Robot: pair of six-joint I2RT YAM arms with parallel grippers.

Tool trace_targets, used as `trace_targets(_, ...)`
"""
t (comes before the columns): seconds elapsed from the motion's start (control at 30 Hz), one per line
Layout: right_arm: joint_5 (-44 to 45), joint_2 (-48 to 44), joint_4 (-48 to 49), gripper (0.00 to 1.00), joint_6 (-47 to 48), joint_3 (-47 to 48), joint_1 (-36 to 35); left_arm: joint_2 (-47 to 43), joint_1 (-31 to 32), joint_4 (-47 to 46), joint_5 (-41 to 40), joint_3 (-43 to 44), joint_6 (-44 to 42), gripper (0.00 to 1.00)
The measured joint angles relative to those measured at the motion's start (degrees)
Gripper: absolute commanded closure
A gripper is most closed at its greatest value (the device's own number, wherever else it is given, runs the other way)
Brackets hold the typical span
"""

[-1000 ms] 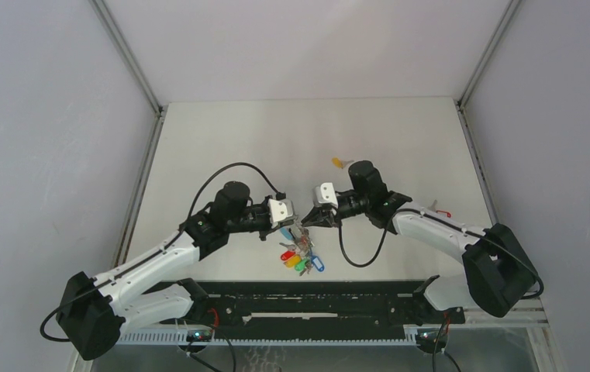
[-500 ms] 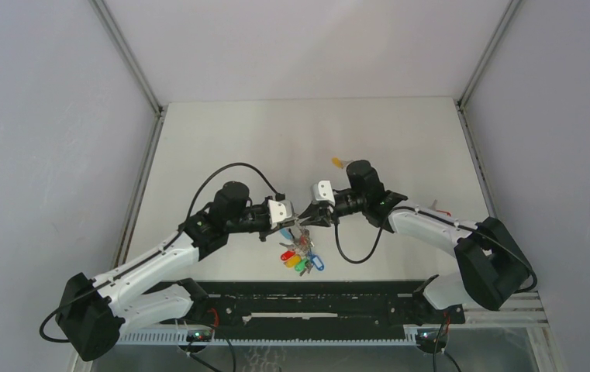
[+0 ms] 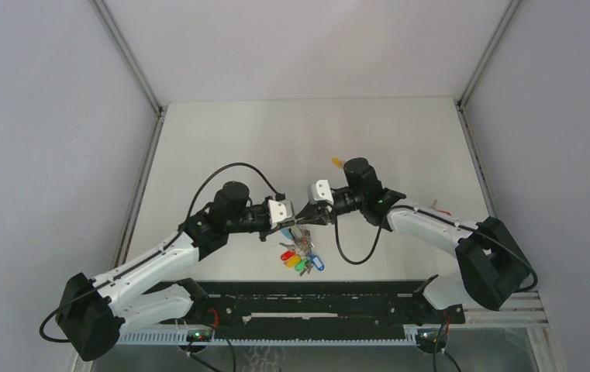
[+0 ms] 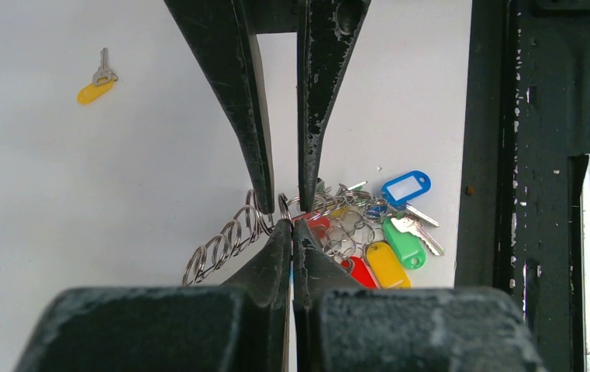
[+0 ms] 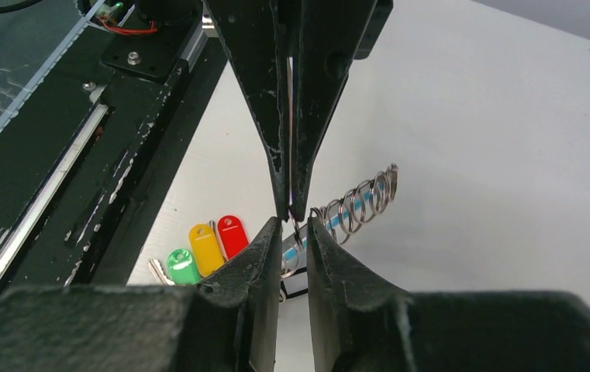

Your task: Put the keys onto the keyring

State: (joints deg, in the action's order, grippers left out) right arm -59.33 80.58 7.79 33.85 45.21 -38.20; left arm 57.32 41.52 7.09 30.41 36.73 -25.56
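The keyring (image 3: pixel 301 254), a coil of steel rings on a cyan section with blue, green, yellow and red tags, hangs between my two grippers above the table. My left gripper (image 3: pixel 295 222) is shut on the loop, its tips (image 4: pixel 292 226) closed over the cyan section. My right gripper (image 3: pixel 305 221) faces it tip to tip, jaws a little apart around one steel ring (image 5: pixel 291 222); its fingers (image 4: pixel 253 155) straddle that ring. The coil (image 4: pixel 222 242) also shows in the right wrist view (image 5: pixel 357 203). The orange-yellow key (image 3: pixel 339 162) (image 4: pixel 94 90) and the red key (image 3: pixel 440 211) lie loose on the table.
A black rail (image 3: pixel 315 298) runs along the near table edge, just below the hanging tags (image 4: pixel 387 265); it also shows in the left wrist view (image 4: pixel 539 155) and the right wrist view (image 5: pixel 82 155). Grey walls with metal corner posts (image 3: pixel 132 62) enclose the table.
My right gripper has moved a little left, up to the left gripper's tips and around a ring. The left gripper has held still with the keyring.
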Motion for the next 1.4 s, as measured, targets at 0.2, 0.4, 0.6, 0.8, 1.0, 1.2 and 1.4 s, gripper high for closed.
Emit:
trace_targets(0.2,-0.1,0.8,-1.2,0.84,0.5,1.4,-0.7,0.0,0.0,0.0,0.0,0.0,0.0,1.00)
trace_targets(0.4,0.5,1.8,-3.8,0.87,1.9,2.6,-1.0,0.0,0.0,0.1,-0.1,0.0,0.0,1.00)
trace_targets(0.6,1.9,1.8,-5.7,0.92,2.9,3.0,-1.1,0.0,0.0,0.3,-0.1,0.0,0.0,1.00)
trace_targets(0.8,2.8,1.8,-7.0,1.00,3.5,3.1,-1.4,0.0,0.0,0.2,-0.2,0.0,0.1,1.00)
trace_targets(1.0,1.6,1.8,-6.8,1.00,2.2,3.3,-0.5,-0.2,0.0,-1.6,-1.2,-0.5,0.7,0.75)
trace_targets(1.2,-1.2,1.8,-2.4,1.00,-2.5,3.3,1.7,-5.1,-3.5,-13.6,-1.2,-7.6,5.6,0.52)
trace_targets(1.4,-3.5,1.8,-1.2,1.00,-2.6,3.3,1.7,-4.4,-6.1,-20.6,-1.8,-8.3,11.0,0.46)
